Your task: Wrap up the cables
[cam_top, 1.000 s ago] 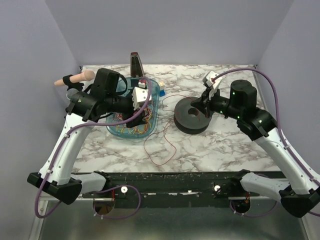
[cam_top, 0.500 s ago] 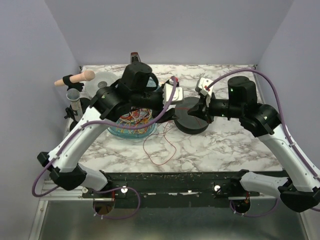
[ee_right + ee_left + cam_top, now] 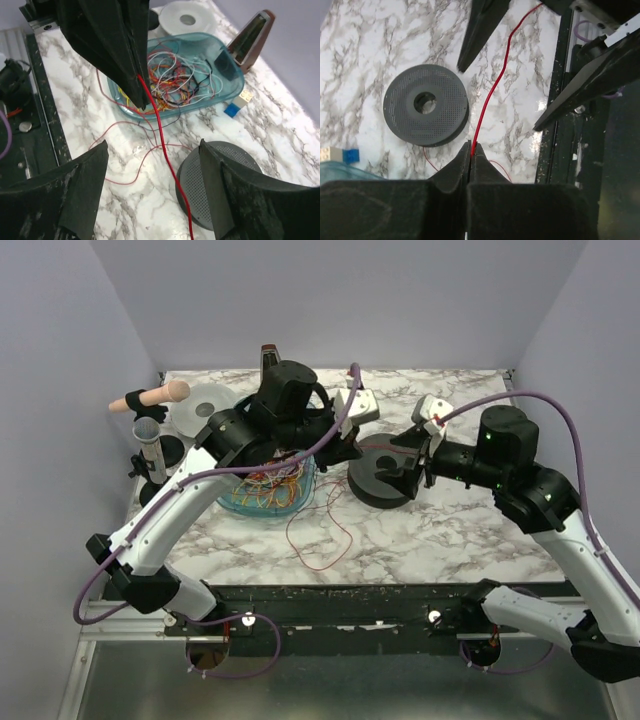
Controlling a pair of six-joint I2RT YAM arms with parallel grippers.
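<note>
Left wrist view shows the left hand (image 3: pixel 471 152) pinching the red cable (image 3: pixel 492 90); the right hand (image 3: pixel 152 145) gapes wide. Best hold it taut while guiding it onto the spool (image 3: pixel 426 111).

Marble table (image 3: pixel 450 530), spool (image 3: pixel 375 487), tub (image 3: pixel 205 105), red cable (image 3: pixel 349 537)

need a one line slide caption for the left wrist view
Left tool shut on a red cable running past the dark spool on the marble table.

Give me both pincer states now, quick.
Left pincer: closed, pinching the red cable.
Right pincer: open, holding nothing; the red cable runs between its fingers.
</note>
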